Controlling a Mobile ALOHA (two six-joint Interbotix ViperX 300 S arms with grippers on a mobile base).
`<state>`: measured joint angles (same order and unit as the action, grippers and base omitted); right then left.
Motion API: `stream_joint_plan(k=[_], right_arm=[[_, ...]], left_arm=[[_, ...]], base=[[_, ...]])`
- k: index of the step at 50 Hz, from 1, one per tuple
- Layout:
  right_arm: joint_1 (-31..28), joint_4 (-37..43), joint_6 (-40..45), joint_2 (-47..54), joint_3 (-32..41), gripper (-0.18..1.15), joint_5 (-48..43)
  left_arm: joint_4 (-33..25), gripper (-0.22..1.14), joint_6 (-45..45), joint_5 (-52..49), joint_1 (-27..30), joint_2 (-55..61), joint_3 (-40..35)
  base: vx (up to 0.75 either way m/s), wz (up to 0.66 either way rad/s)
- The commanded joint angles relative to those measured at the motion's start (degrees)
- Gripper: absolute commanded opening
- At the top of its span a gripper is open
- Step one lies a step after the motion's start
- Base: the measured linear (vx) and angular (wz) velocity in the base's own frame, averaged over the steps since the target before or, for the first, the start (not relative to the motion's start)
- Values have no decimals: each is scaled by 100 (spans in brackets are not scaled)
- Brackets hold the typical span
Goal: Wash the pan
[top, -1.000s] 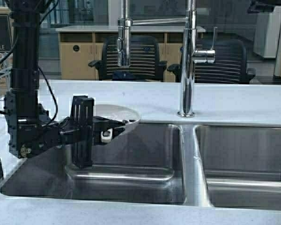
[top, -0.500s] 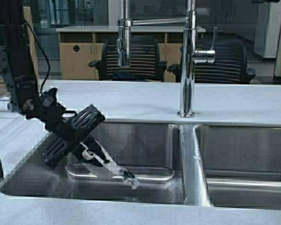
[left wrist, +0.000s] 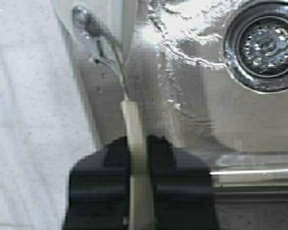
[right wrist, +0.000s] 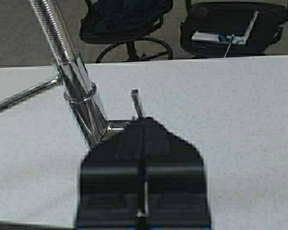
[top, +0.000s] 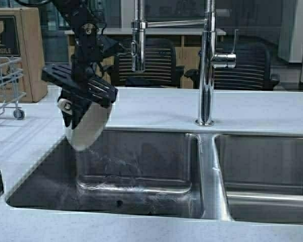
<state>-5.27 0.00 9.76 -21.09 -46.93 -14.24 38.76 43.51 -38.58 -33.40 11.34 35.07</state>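
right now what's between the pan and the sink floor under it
Only falling water, in the high view: the pan, shut in the left pincer, hangs tilted over the left sink basin, trailing a thin stream.

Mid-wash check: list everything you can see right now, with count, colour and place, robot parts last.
pan: 1, white, held tilted by its rim above the left basin's left edge, dripping
sink: 1, steel, two basins; left basin wet, drain visible
faucet: 1, chrome, on the counter behind the divider, spout over the left basin
counter: 1, pale speckled, around the sink
wire rack: 1, grey, far left on the counter
cardboard box: 1, brown, behind the rack
office chairs: 2, black, beyond the counter
left gripper: 1, black, shut on the pan rim
right gripper: 1, black, fingers shut, near the faucet lever
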Motion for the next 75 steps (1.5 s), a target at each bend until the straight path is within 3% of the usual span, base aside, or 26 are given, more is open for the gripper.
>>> stream_joint_plan(k=[1,18,40,46,61,75], right_arm=[[-18,0,0,-132,70,5,-70],[-18,0,0,-123,35,5,-70],[-18,-9,-9,-123,35,5,-70],[-18,-18,-9,-123,44,5,-70],[-18,-26,-26,-123,79,5,-70],[-18,-53,-53,-70,105,5,-70]], left_arm=[[105,3,114,-176,-220,-413,-79],[97,3,492,413,-378,176,246],[510,3,211,132,-352,-1767,615],[677,3,-264,-158,18,-2417,606],[677,3,-1661,-387,1547,-4140,563],[633,3,-2795,-352,2681,-4720,694]], base=[[-1,3],[-1,1],[0,0],[0,0],[0,2],[1,3]])
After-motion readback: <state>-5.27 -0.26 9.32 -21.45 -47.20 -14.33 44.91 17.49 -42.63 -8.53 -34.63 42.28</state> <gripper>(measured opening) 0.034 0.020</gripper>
